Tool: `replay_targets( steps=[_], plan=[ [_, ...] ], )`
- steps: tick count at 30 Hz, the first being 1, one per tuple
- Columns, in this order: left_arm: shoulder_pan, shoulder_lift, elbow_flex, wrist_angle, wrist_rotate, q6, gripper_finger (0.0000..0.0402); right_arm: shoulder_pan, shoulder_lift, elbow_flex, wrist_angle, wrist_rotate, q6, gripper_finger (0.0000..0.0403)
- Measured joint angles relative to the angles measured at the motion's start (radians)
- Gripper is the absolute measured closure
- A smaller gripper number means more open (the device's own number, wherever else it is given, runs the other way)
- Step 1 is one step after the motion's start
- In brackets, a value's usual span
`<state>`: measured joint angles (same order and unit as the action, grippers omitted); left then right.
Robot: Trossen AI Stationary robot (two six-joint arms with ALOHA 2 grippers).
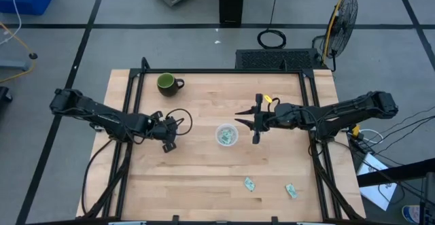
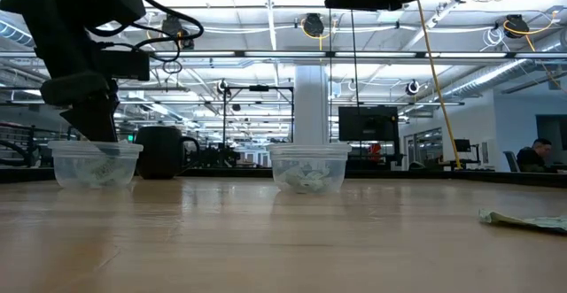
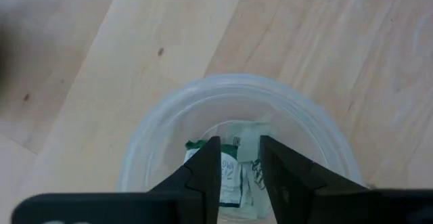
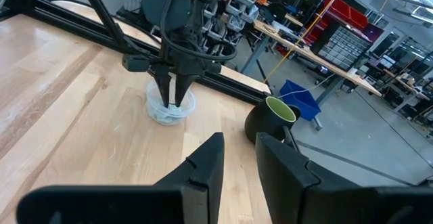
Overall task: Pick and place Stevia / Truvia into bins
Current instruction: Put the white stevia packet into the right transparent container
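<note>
My left gripper [image 3: 238, 158] is open and points straight down into a clear cup [image 3: 162, 126]. Pale green and white packets [image 3: 233, 176] lie on that cup's bottom below the fingertips. In the high view this gripper [image 1: 167, 135] hides the cup. A second clear cup [image 1: 226, 135] at the table's middle holds several packets [image 2: 307, 180]. My right gripper [image 1: 250, 124] hovers open and empty just right of that cup. Two more packets [image 1: 249, 183] [image 1: 291, 191] lie flat on the table near its near edge.
A black mug [image 1: 166, 83] stands near the table's far left corner. Black cable loops [image 1: 180, 119] trail from the left arm. A black frame rail [image 1: 217, 71] borders the table's far edge. Bare wood lies between the cups and the near edge.
</note>
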<state>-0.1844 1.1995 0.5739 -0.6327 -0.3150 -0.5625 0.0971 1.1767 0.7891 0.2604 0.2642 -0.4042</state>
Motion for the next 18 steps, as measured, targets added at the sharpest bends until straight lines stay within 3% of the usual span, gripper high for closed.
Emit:
replay_targets(
  steps=[8,11,18],
  plan=[
    [0.000,-0.004,0.000,-0.008,-0.001,0.011,0.0289,0.073,0.000,0.000,-0.021,-0.008,0.001,0.0316],
    [0.000,-0.004,0.001,-0.018,-0.001,0.024,0.0289,0.123,-0.001,0.001,-0.106,-0.008,0.029,0.0310],
    [0.000,-0.003,0.007,-0.038,-0.001,0.046,0.0289,0.231,0.001,0.037,-0.335,-0.014,0.247,0.0288]
  ],
)
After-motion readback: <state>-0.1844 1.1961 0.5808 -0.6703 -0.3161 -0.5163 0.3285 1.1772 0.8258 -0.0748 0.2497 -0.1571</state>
